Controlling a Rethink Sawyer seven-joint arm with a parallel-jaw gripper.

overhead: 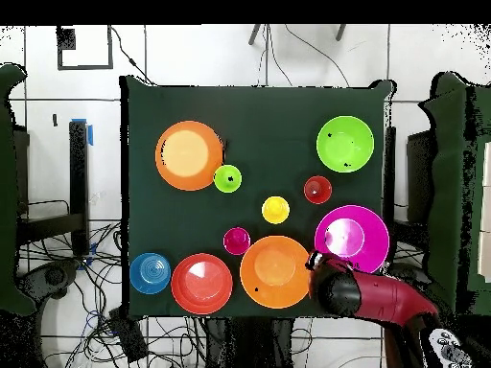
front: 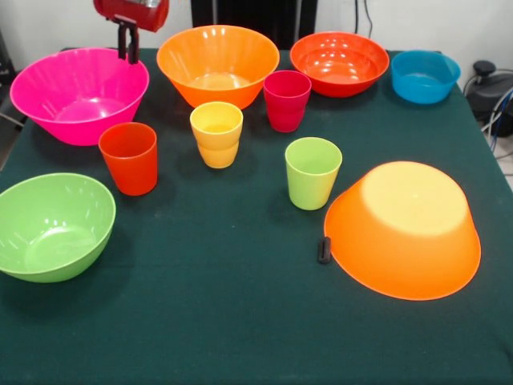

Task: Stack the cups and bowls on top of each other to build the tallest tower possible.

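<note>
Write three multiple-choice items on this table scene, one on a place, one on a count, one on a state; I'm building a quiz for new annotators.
1. Over which bowl's rim does the gripper hang?
A. blue bowl
B. pink bowl
C. lime green bowl

2. How many cups stand on the table?
A. three
B. four
C. five

3. How does the near orange bowl lie?
A. upside down
B. upright
C. nested in another bowl

Key: 1 B, the gripper's tips hang by the pink bowl's far rim in the front view. 2 B, orange-red cup, yellow cup, crimson cup and lime green cup. 3 A, its flat base faces up and its rim is on the table cloth.
</note>
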